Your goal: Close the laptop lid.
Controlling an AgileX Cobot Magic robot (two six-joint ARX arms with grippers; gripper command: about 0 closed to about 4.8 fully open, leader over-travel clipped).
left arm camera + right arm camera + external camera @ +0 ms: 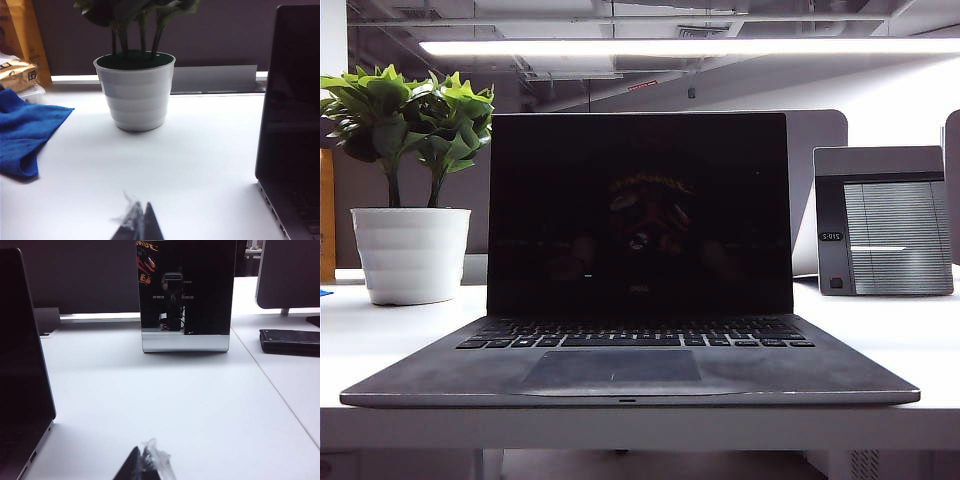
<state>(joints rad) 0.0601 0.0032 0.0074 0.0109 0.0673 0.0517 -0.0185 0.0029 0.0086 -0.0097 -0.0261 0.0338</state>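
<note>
Lid (638,215): fully raised, near upright, black screen facing ext. cam, hinged at rear of keyboard deck (630,370), centre of desk (380,340). Task not started per frames; whole closing swing left to do.

L end effector (137,225): only a dark tip visible low in its wrist view, over bare desk, apart from lid's left edge (292,95). Nothing seen in it; closed.

R end effector (145,465): same, dark tip only, over bare desk, apart from lid's right edge (22,335). Nothing seen in it; closed.

Neither end effector shows in ext. view; no contact w/ lid. Judgement: one must get behind or above top edge before pushing fwd.

Surroundings: plant pot (410,253) left of laptop, blue cloth (25,130) left of pot; grey ribbed device (885,222) at right rear.
</note>
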